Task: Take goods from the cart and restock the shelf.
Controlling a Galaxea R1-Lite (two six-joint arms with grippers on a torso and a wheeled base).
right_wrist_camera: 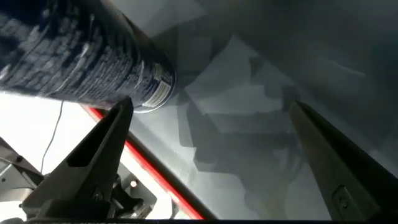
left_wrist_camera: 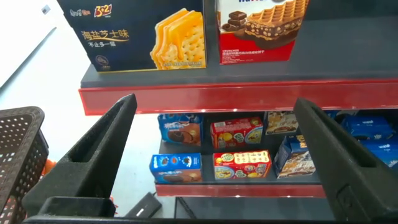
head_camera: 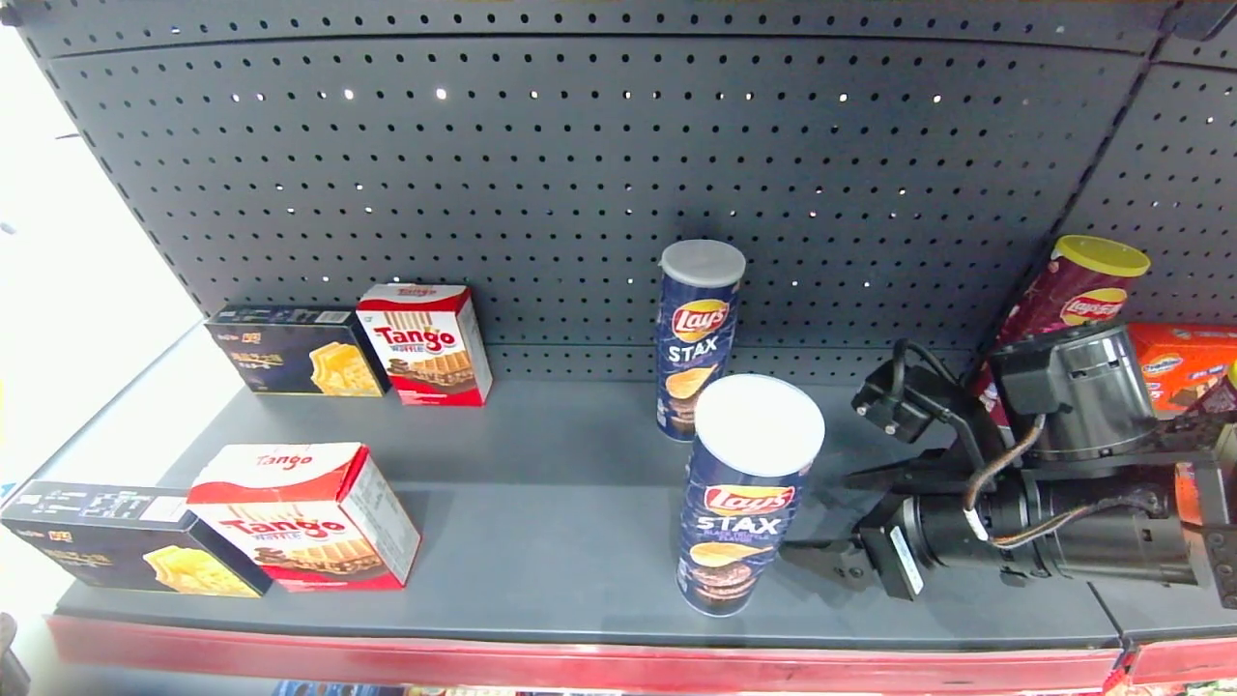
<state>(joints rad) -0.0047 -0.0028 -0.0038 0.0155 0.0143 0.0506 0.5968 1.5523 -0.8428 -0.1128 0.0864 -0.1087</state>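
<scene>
The front blue can (head_camera: 739, 503) stands upright on the shelf (head_camera: 541, 527), close to its red front edge. The right jaws, on the right arm (head_camera: 1044, 527), lie just beside the can on its right, spread wide with nothing between them. I judge the can as set down and the step in hand as getting clear of it. A tall, narrow can this near the edge would likely tip at a light knock. The jaws are best kept fully spread and drawn straight away from it, level with the shelf. They should not swing towards it or towards the maroon can (head_camera: 1073, 290) leaning behind the arm. Farther back, a second blue can (head_camera: 698, 333) stands by the pegboard (head_camera: 541, 193).

The right wrist view adds the close clearance: one jaw tip sits right by the can's base rim, and whether it touches I cannot tell. The left wrist view adds the space under the shelf. There the left jaws are wide open and empty, below the red lip, with the cart basket (left_wrist_camera: 18, 155) to one side and stocked lower shelves (left_wrist_camera: 239, 152) beyond. It also faces the fronts of the dark box (left_wrist_camera: 146, 34) and the wafer box (left_wrist_camera: 261, 28), which the head view shows from above
</scene>
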